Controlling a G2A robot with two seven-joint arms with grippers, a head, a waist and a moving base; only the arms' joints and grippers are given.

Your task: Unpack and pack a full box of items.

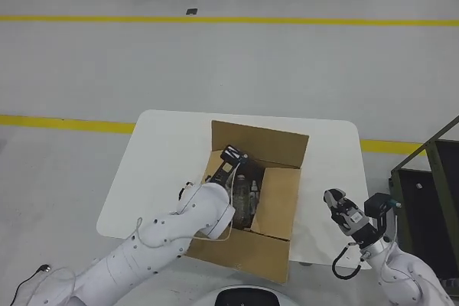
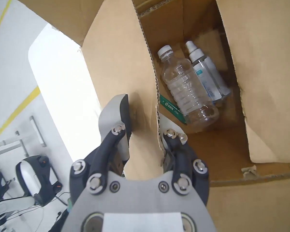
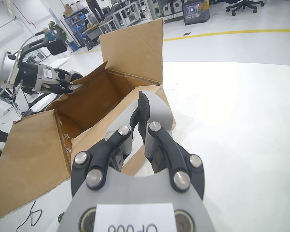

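Your left pincer (image 2: 142,121) was clamped on a side flap (image 2: 116,61) of the box (image 2: 256,73), one finger outside the cardboard and the other inside. From the right wrist view you could see that same pincer (image 3: 73,86) pinching the flap's (image 3: 87,78) upper edge. From above, it (image 1: 233,157) sat at about 10 o'clock from the box's opening. Your right pincer (image 3: 142,112) was closed on nothing, pads pressed together. It (image 1: 336,203) hung over bare tabletop at roughly 3 o'clock from the box, apart from the cardboard.

You had the white table (image 1: 161,176) with rounded corners as the largest thing in the top view. The brown cardboard box (image 1: 283,145) stood near its middle. All its flaps were open, and the far one stood upright at 12 o'clock. In the right wrist view the box (image 3: 133,49) showed that tall far flap and a near flap folded outward.

Down on the box floor you had three items. A clear bottle (image 2: 186,90) with a white cap lay on its side. A white spray bottle (image 2: 205,73) lay just beside it, touching along its length and pointing the same way. A green packet (image 2: 170,107) lay on the clear bottle's other side, partly tucked under it.
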